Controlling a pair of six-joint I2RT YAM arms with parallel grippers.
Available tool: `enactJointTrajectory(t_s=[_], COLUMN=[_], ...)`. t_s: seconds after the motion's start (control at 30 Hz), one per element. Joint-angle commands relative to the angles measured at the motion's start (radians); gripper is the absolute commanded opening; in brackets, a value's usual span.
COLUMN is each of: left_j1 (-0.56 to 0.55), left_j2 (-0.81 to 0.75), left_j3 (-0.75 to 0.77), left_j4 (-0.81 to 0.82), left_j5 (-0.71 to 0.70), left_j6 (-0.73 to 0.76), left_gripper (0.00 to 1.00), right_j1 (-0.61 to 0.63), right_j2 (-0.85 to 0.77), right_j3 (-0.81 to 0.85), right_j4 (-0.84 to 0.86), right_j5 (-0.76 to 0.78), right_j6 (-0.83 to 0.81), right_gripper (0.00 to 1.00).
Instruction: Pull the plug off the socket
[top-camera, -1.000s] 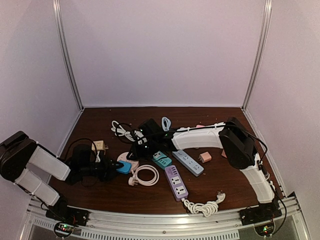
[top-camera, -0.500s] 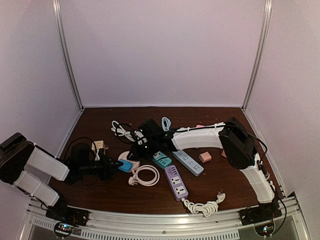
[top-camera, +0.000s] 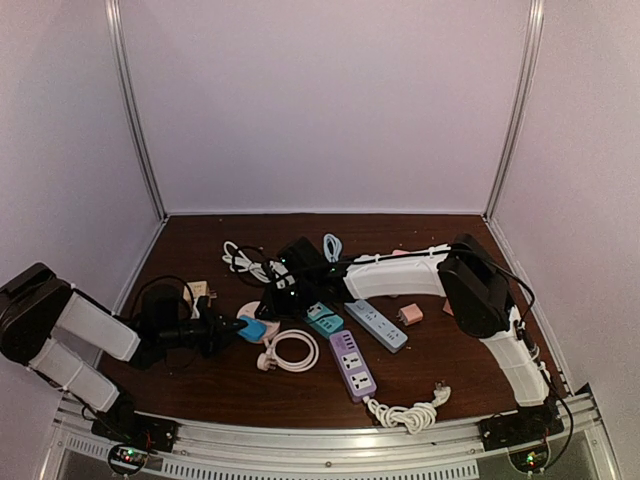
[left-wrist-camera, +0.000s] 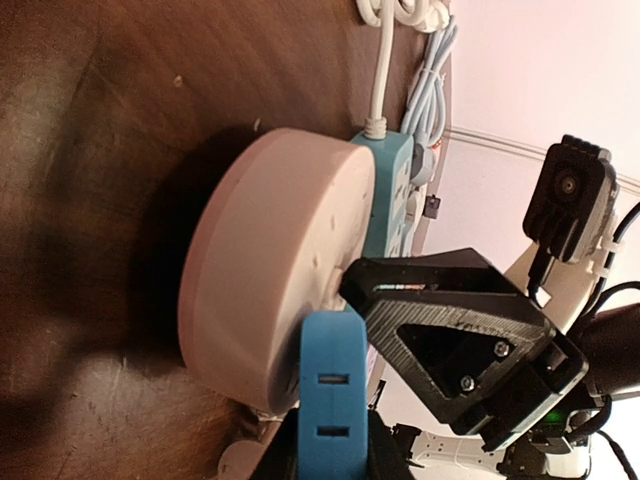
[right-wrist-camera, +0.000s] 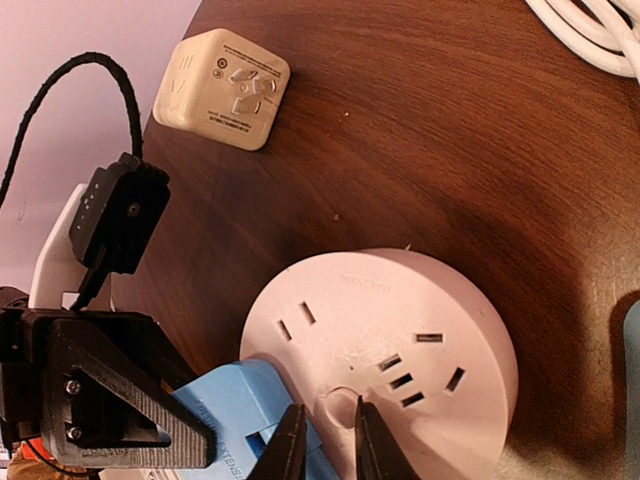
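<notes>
Nearest, by the front edge of the bench (top-camera: 450, 365), a coiled white cord (top-camera: 405, 413) is lying beside a purple power strip (top-camera: 352, 365). Just behind these, on the left, the left hand (top-camera: 236, 329) is clamping a blue plug (left-wrist-camera: 333, 400) between its 2 fingers, closed flat on the plug's sides. The plug is sitting tight against the rim of a round pale pink socket (right-wrist-camera: 400, 340), which is lying face up left of centre; whether its prongs are seated is hidden. The right hand (right-wrist-camera: 325, 440) is extending across from the right, its tips poised at the socket's face right beside the plug. Its fingers are standing nearly together, with only a slit between them and nothing showing in it. To the right of the socket, a teal strip (top-camera: 323, 319) and a white strip (top-camera: 375, 325) are lying side by side. A cream adapter cube (right-wrist-camera: 222, 88) is sitting apart to the left, and tangled white cables (top-camera: 243, 262) are resting farthest back.
</notes>
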Motion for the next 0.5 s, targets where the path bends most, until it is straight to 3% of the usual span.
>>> enactJointTrajectory(t_s=[0.0,0.47], left_j1=[-0.004,-0.004], left_j2=[0.028,0.141], left_j3=[-0.012,-0.069], left_j4=[0.151,0.478], left_j5=[0.034,0.018], left_j6=[-0.051,-0.203], left_gripper=[0.10,0.07], right_j1=[0.005,0.007], right_j2=[0.040,0.059], right_j3=[-0.011,-0.014], right_j4=[-0.008,-0.043], right_j5=[0.014,0.047], right_j6=[-0.004,-0.018], right_gripper=[0.19,0.17])
